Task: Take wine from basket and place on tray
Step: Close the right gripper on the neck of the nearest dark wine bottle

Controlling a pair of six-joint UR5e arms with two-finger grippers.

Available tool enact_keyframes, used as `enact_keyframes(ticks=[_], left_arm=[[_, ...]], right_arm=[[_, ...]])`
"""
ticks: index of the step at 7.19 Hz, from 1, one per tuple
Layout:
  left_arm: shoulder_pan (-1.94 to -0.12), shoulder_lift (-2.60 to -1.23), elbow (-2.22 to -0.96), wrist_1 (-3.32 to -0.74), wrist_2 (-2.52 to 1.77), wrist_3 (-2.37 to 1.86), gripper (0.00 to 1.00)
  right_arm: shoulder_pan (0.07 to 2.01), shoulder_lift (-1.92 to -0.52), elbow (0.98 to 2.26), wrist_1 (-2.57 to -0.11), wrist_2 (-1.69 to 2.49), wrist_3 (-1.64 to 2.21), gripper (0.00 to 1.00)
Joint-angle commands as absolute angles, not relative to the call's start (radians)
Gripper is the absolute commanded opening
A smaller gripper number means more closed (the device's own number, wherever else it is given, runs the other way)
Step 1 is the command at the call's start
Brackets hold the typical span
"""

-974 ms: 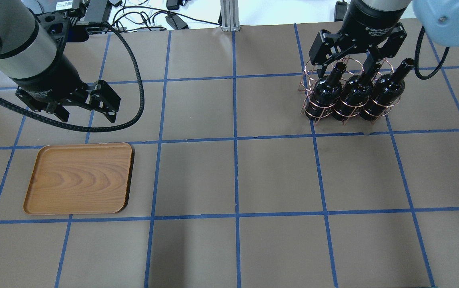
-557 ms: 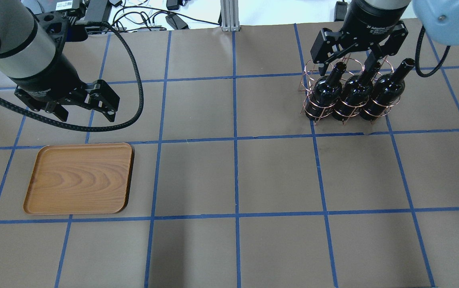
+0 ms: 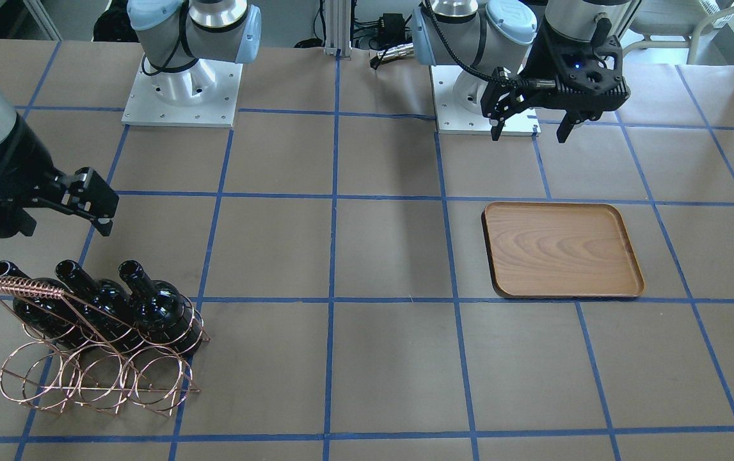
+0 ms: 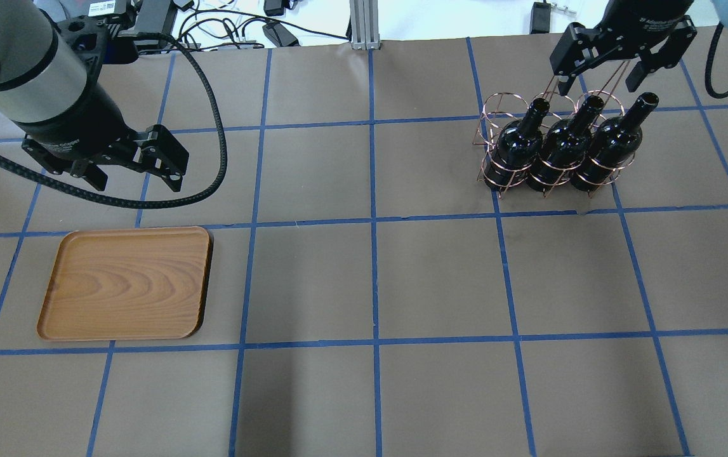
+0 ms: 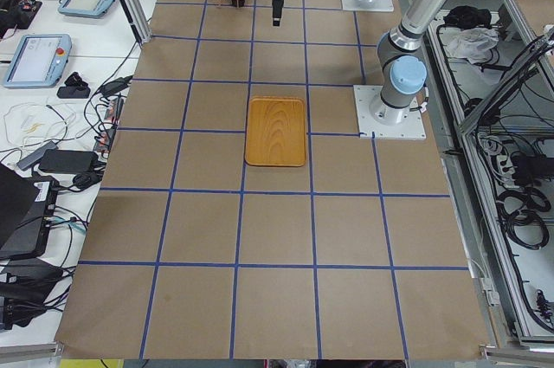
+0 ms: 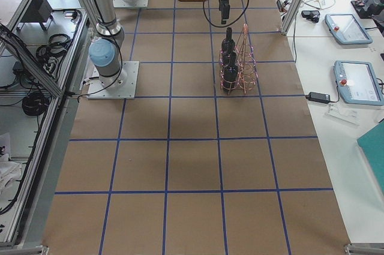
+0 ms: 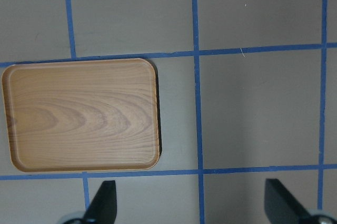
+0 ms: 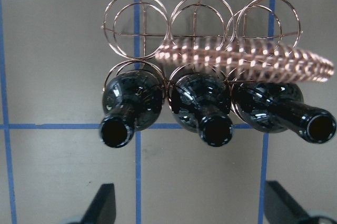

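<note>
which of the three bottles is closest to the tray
The left-end bottle in the overhead view, at the basket end facing the tray; the middle bottle and right-end bottle stand farther off.

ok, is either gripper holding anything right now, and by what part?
Nothing held. Right gripper is open, clear of the three bottles in the basket. Left gripper is open and empty by the tray.

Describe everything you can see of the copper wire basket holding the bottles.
The copper-coloured wire basket stands upright on the brown papered table. Two rows of three looped rings sit under a coil-wrapped handle bar. One row holds three glossy near-black glass bottles; the other is empty. The open right end effector hovers above, not touching.
</note>
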State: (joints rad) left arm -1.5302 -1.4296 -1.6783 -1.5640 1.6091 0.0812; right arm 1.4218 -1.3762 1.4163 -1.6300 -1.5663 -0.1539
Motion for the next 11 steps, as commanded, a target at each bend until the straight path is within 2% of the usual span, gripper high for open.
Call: enact_keyframes(ticks=[1, 2, 4, 5, 6, 7, 8, 11], left_arm=[[-1.531, -1.431, -1.678, -1.566, 1.609, 0.083, 1.0], [-1.532, -1.43, -1.68, -1.568, 1.609, 0.083, 1.0], [-1.529, -1.43, -1.678, -1.563, 1.608, 0.084, 1.0], [-1.532, -1.431, -1.68, -1.563, 1.603, 0.077, 1.0], [-1.532, -1.431, -1.68, -1.565, 1.603, 0.083, 1.0], [-1.532, -1.431, -1.68, -1.565, 1.603, 0.081, 1.0], [-1.529, -1.431, -1.68, -1.565, 1.609, 0.087, 1.0], [-1.532, -1.431, -1.68, -1.565, 1.605, 0.084, 1.0]], right_arm=[[1.402, -1.307, 1.419, -1.647, -1.566, -0.164, 1.0], [1.402, -1.293, 1.425, -1.673, -1.566, -0.164, 0.99], [1.404, -1.261, 1.427, -1.7, -1.566, -0.156, 0.83], [1.402, -1.259, 1.437, -1.7, -1.568, -0.16, 0.71], [1.402, -1.261, 1.446, -1.716, -1.568, -0.164, 0.36], [1.402, -1.261, 1.447, -1.72, -1.569, -0.164, 0.15], [1.402, -1.265, 1.447, -1.72, -1.571, -0.164, 0.11], [1.407, -1.325, 1.363, -1.628, -1.594, -0.164, 0.11]])
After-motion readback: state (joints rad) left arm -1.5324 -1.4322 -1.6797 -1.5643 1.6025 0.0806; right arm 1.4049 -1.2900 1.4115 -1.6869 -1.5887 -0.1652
